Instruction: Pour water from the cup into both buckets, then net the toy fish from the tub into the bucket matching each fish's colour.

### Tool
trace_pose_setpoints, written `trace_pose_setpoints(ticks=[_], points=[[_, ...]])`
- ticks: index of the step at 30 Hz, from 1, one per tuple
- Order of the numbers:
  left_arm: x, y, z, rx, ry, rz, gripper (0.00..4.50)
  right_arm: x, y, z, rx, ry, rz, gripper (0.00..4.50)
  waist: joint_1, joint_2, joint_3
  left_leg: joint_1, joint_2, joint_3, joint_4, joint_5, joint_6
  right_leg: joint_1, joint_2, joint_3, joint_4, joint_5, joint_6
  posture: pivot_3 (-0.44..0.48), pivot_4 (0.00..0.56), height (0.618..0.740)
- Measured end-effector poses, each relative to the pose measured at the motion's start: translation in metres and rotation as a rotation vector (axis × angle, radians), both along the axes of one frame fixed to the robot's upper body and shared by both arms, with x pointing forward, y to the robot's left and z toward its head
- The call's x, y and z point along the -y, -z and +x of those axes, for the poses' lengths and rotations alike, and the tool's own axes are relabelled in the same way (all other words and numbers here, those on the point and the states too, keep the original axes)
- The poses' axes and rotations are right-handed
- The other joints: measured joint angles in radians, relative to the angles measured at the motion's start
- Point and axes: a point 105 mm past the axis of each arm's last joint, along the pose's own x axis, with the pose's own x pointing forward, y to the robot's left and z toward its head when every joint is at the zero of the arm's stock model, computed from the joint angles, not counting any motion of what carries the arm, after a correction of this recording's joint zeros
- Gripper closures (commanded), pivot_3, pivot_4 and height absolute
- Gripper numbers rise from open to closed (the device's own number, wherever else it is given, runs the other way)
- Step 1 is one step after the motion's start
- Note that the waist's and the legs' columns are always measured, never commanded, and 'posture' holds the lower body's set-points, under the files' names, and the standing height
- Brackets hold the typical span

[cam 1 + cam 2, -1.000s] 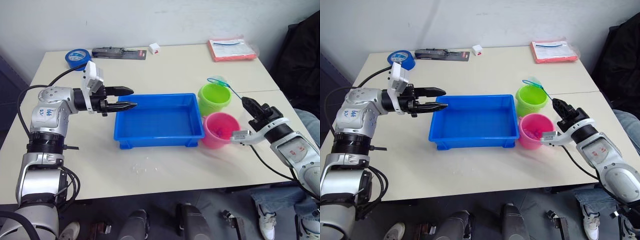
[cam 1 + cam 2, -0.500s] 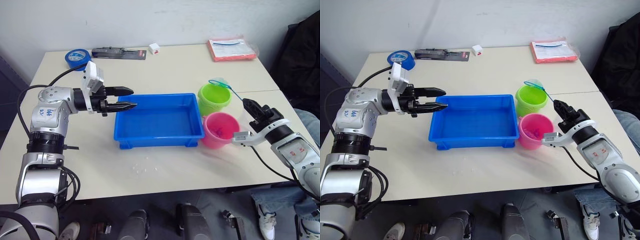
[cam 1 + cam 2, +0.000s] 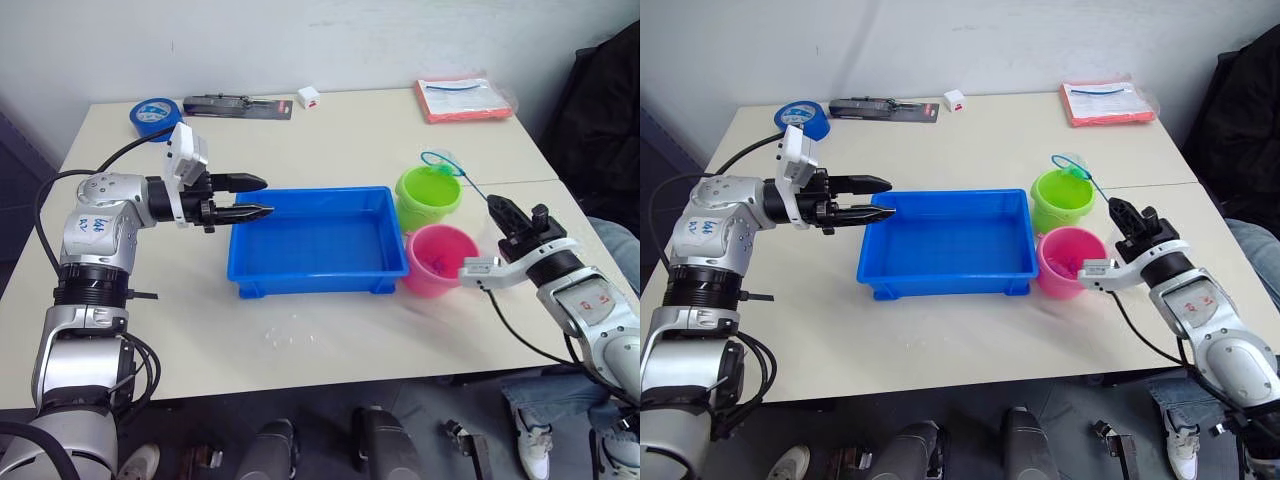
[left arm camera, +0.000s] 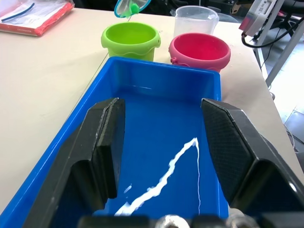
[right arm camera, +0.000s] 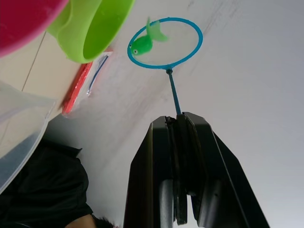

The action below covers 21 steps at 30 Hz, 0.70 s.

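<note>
Two buckets: green bucket and pink bucket stand side by side, touching the tub's right end.
tub: big blue tray at table centre, looks emptied of fish; wet streaks on floor in left wrist view.
cup: clear, behind the pink bucket in left wrist view, near the right arm.
right gripper: jaws clamped together on the net handle.
left gripper: jaws apart, holding nothing, hovering over the tub's left rim.
net: hoop up in the air over the green bucket's far rim, tilted.
green fish: lies in the hoop near its rim.
risk 1: hoop sits at the bucket's edge, so tipping now may drop the fish onto the table.
risk 2: thin handle may twist in the grip, spilling early.
risk 3: lowering could knock the light bucket.
</note>
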Motion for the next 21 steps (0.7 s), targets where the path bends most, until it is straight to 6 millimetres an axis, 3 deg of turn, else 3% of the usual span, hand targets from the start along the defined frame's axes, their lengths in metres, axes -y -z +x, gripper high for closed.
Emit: trace_pose_setpoints(ticks=[6, 11, 16, 21], points=[[0.000, 0.000, 0.000, -0.001, -0.001, 0.002, 1.71, -0.001, -0.003, -0.003, 0.020, -0.018, -0.079, 3.70, 0.000, 0.000, 0.000, 0.000, 0.000, 0.000, 0.000, 0.000, 0.000, 0.000, 0.000, 0.000, 0.000, 0.000, 0.000, 0.000, 0.150, 0.737], [0.000, 0.000, 0.000, -0.002, -0.001, 0.001, 1.71, -0.004, -0.002, -0.003, 0.004, -0.031, -0.025, 3.70, 0.000, 0.000, 0.000, 0.000, 0.000, 0.000, 0.000, 0.000, 0.000, 0.000, 0.000, 0.000, 0.000, 0.000, 0.000, 0.000, 0.150, 0.737], [-0.002, 0.001, -0.001, -0.010, -0.003, 0.005, 1.71, -0.027, -0.016, 0.002, -0.079, -0.133, 0.215, 3.70, -0.003, 0.000, 0.000, 0.000, 0.001, 0.000, 0.000, 0.000, 0.000, 0.000, -0.001, 0.000, 0.000, 0.000, 0.000, 0.000, 0.150, 0.737], [-0.009, 0.002, -0.008, -0.056, 0.020, 0.014, 1.71, -0.038, -0.044, 0.007, -0.377, -0.227, 0.603, 3.70, -0.006, 0.000, 0.000, 0.000, 0.003, -0.001, 0.000, 0.000, 0.000, 0.001, -0.001, -0.001, -0.002, 0.000, 0.000, 0.000, 0.150, 0.737]])
